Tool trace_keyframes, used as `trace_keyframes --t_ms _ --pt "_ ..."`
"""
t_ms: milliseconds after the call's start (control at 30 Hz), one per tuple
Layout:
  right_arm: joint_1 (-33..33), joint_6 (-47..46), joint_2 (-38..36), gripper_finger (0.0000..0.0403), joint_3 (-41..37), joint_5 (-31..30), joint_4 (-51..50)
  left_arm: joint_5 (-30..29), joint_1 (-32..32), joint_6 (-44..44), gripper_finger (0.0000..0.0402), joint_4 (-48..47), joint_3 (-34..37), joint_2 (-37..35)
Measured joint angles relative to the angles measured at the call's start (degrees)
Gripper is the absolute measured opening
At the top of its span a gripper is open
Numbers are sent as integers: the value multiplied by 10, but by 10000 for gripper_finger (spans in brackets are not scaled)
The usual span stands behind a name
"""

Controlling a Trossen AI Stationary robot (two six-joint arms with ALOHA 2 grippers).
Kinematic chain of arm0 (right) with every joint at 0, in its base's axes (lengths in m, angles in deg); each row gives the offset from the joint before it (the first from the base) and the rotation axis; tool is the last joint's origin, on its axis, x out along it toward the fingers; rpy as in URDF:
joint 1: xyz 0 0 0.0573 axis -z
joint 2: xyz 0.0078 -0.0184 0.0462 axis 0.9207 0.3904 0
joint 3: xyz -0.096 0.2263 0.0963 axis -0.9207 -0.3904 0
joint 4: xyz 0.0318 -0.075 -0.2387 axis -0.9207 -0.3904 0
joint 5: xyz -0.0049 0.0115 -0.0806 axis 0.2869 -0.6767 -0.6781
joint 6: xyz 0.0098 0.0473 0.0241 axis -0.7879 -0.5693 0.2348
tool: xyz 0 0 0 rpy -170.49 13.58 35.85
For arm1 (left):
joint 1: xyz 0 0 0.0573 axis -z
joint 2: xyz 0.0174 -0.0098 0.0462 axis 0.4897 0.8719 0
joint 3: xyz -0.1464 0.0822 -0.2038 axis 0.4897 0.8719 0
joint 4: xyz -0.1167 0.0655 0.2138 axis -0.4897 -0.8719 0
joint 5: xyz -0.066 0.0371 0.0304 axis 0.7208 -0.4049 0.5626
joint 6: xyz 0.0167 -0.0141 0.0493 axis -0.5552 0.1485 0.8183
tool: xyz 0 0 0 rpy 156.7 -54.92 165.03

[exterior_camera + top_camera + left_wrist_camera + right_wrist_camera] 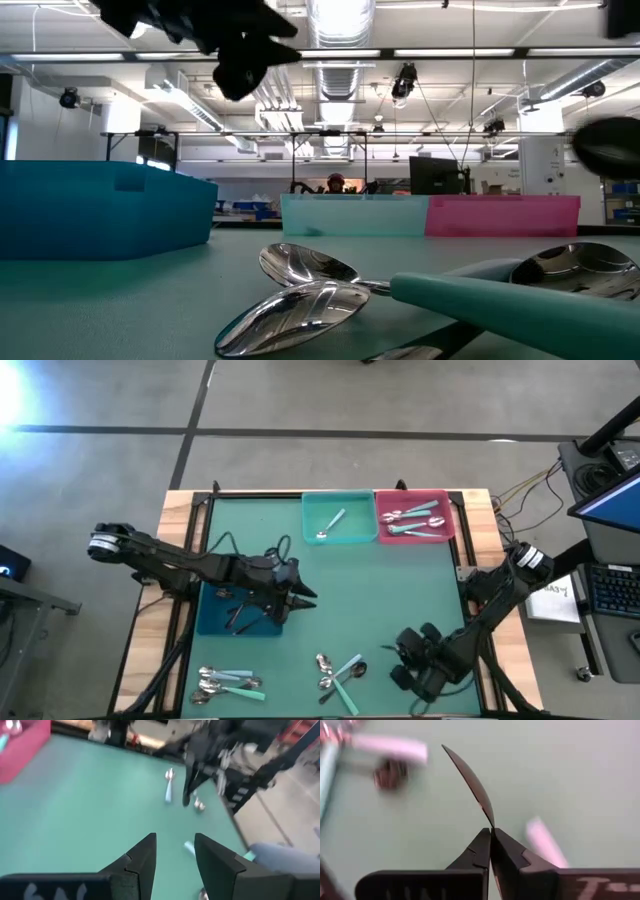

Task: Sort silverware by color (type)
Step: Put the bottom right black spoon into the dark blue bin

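We see the right gripper near the mat's front right, its fingers clenched on the thin edge of a dark spoon that sticks out from between the tips. The left gripper hovers above the mat beside the blue bin, its jaws parted and grasping nothing.

Dark spoons lie in the blue bin. The teal bin at the far edge holds one silver spoon, and the pink bin touching it holds teal-handled spoons.

Loose silverware remains on the mat in two clusters along the near edge: a silver and teal-handled group at front left, and another group in the front middle, just beside the right gripper; separate loose spoons lie by the right arm.
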Motion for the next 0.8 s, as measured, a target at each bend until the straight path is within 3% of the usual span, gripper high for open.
trace_keyframes --t_ms 100,267,467,600,800 --pt "28 67 -2 7 23 -68 4 -1 9 16 118 17 0 19" --pt "76 190 -3 8 62 -186 10 -9 51 89 118 170 0 70" --pt "118 350 -3 8 110 -310 60 -130 89 136 118 284 0 126" --pt "142 469 -3 8 135 -345 124 -168 99 138 118 360 0 160" --pt "163 643 -3 8 146 -338 280 -193 105 137 118 463 0 195"
